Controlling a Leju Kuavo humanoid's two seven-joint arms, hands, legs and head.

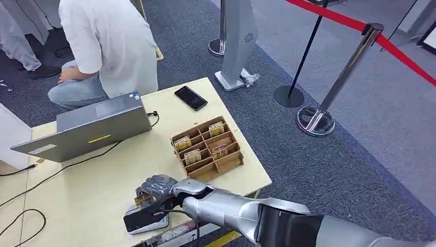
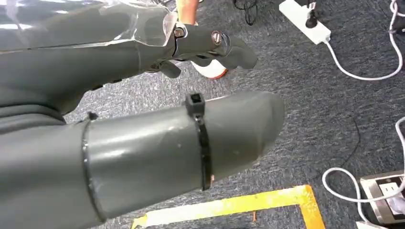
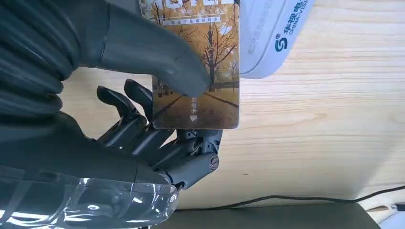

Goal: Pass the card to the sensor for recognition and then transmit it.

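Right hand (image 1: 154,188) gripping the card (image 3: 203,67) over the sensor (image 1: 146,218).
Card tray (image 1: 208,148) sitting just right, laptop (image 1: 85,131) far left; left hand (image 2: 210,47) hanging with fingers loosely apart.

Even indoor light, sharp frames, soft shadows.

A glossy card (image 3: 200,71) printed with autumn trees is pinched between the right hand's (image 3: 143,119) matt grey rubbery thumb and its dark, smooth plastic fingers (image 3: 138,133). Just beyond the fingertips lies a smooth white plastic card reader (image 3: 272,33), resting on a pale matt wood-grain table (image 3: 325,124). The left hand (image 2: 210,45) is matt dark grey plastic above rough grey carpet (image 2: 305,95).
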